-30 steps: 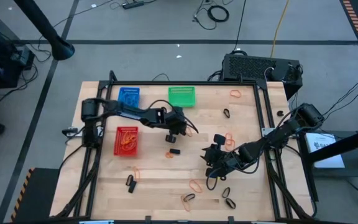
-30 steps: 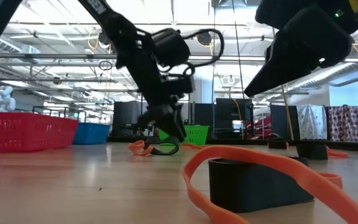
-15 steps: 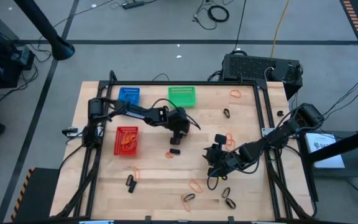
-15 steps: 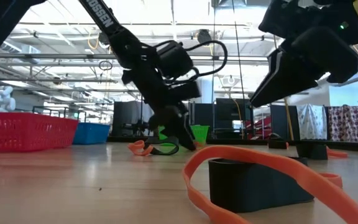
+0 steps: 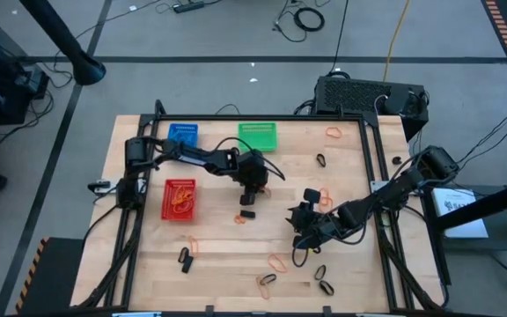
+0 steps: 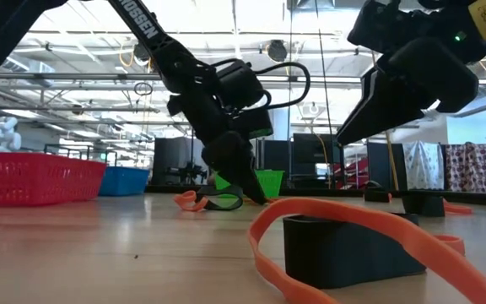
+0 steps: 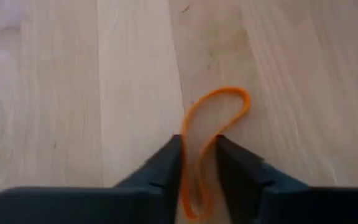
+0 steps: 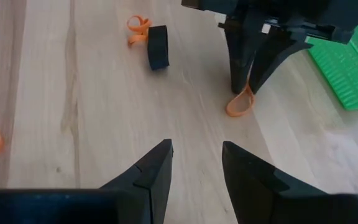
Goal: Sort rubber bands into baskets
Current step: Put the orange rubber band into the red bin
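Note:
My left gripper [image 5: 252,188] is down at the tabletop mid-table, near the green basket [image 5: 258,136], closing on an orange rubber band [image 7: 229,99]. The right wrist view shows this band [image 8: 240,104] at its fingertips. My right gripper [image 5: 302,231] hangs open above the wood right of centre; nothing lies between its fingers [image 8: 194,163]. The blue basket [image 5: 182,135] stands at the far left. The red basket [image 5: 180,199] in front of it holds orange bands. More orange and black rubber bands lie flat about the table. My left gripper has one end of the orange rubber band [image 7: 184,149] between its two fingers, both strands still loose in the gap. The fingers slant down from the table's far left. The band lies on the wood, its free loop [image 7: 235,96] spread beyond the fingertips.
A black band [image 8: 157,46] and an orange one [image 8: 137,28] lie just near of my left gripper. Others lie at the far right [image 5: 333,133], beside my right gripper [image 5: 326,195] and along the near edge [image 5: 277,261]. A black box [image 5: 359,92] sits behind the table.
My left gripper has sunk a little toward the table and rolled about its own pointing line, its fingertips coming down at the orange band.

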Robot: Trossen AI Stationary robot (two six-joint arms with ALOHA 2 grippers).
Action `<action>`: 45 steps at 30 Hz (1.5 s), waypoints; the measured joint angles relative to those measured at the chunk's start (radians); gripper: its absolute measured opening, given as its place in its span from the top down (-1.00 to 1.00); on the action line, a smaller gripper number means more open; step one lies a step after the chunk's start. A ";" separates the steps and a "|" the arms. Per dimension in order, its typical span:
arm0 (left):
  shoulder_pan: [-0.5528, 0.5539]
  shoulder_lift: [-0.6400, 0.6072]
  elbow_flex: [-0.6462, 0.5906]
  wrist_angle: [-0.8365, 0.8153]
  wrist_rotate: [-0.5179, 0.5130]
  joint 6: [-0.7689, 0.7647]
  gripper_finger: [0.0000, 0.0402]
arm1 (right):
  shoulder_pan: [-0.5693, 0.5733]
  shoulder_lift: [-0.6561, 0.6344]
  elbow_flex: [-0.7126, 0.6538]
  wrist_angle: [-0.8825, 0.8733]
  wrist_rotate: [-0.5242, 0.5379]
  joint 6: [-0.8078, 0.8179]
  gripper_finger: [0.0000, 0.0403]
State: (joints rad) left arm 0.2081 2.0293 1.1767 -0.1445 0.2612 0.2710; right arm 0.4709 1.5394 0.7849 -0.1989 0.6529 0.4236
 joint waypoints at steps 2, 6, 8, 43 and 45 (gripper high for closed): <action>-0.001 -0.014 0.007 -0.063 0.003 0.000 0.77 | 0.000 0.000 0.000 0.000 0.000 0.002 0.33; -0.001 -0.056 0.032 -0.268 0.044 -0.036 0.95 | 0.000 0.000 0.000 0.001 0.000 0.002 0.33; -0.009 -0.093 0.036 -0.377 0.062 -0.065 0.96 | 0.000 0.000 0.000 0.005 0.000 0.010 0.33; -0.306 -0.663 -0.318 -1.049 -0.221 -0.476 0.99 | 0.002 0.000 0.000 0.001 -0.030 0.135 0.33; -0.306 -0.663 -0.342 -1.050 -0.233 -0.483 0.96 | 0.002 0.000 0.000 0.001 -0.029 0.132 0.33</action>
State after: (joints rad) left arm -0.0978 1.3663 0.8351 -1.1946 0.0287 -0.2118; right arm 0.4728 1.5394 0.7849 -0.1978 0.6235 0.5552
